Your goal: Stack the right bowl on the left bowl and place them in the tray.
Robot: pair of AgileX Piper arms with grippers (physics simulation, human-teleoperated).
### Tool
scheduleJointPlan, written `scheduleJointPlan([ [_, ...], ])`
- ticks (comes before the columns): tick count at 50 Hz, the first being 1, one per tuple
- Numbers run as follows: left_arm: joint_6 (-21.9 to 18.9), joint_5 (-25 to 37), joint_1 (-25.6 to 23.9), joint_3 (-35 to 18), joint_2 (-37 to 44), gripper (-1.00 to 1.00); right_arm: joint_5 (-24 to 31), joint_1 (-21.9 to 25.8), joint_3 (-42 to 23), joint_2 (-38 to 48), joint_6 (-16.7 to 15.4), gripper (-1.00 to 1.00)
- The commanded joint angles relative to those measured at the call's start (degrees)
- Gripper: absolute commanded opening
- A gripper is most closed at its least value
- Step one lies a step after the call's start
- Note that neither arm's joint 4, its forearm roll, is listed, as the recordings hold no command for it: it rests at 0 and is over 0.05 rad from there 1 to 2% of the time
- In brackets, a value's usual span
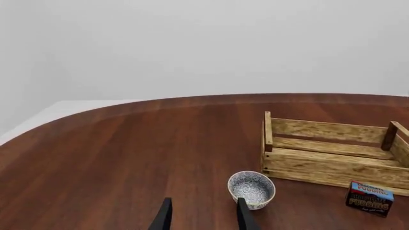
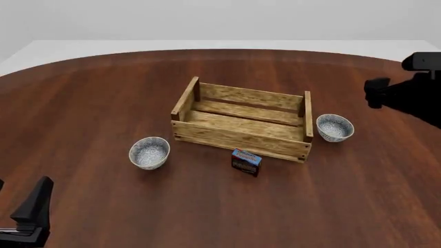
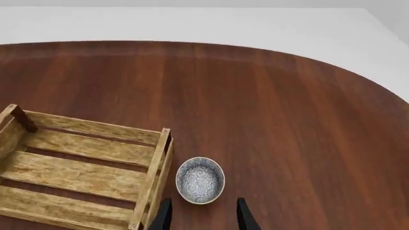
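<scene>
The dark wooden table (image 2: 103, 93) spreads round-edged under both my arms. At its middle sits the tray (image 2: 241, 135), a slatted light-brown crate with raised corner posts, resting flat and slightly angled, with nothing inside it. The left bowl (image 2: 150, 153) stands upright on the table just off the tray's left near corner, apart from it. The right bowl (image 2: 335, 127) stands upright close beside the tray's right end, near its front corner post. A small dark pudding carton (image 2: 246, 161) with a blue top sits just in front of the tray's near wall. My left gripper (image 1: 203, 215) hangs low at the near left with fingers spread, holding nothing, the left bowl ahead of it. My right gripper (image 3: 201, 216) is also spread apart and empty, raised over the table with the right bowl just beyond its fingertips.
</scene>
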State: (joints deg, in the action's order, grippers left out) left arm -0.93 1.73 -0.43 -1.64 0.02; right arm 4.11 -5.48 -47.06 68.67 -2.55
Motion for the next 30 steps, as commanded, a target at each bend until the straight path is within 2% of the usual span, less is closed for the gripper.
scheduleJointPlan([
  [1,-0.09,0.74,-0.50,-0.85,0.00,1.00,0.28,-2.03,-5.49,9.61,-1.20,1.00],
  [11,0.43,0.93,-1.01,-0.98,0.00,1.00,0.10,-3.36,-8.84,16.31,-1.26,1.00],
  [30,1.66,2.04,-1.25,-2.60,-0.01,1.00,-0.48,-3.99,-12.04,23.94,-0.46,1.00],
])
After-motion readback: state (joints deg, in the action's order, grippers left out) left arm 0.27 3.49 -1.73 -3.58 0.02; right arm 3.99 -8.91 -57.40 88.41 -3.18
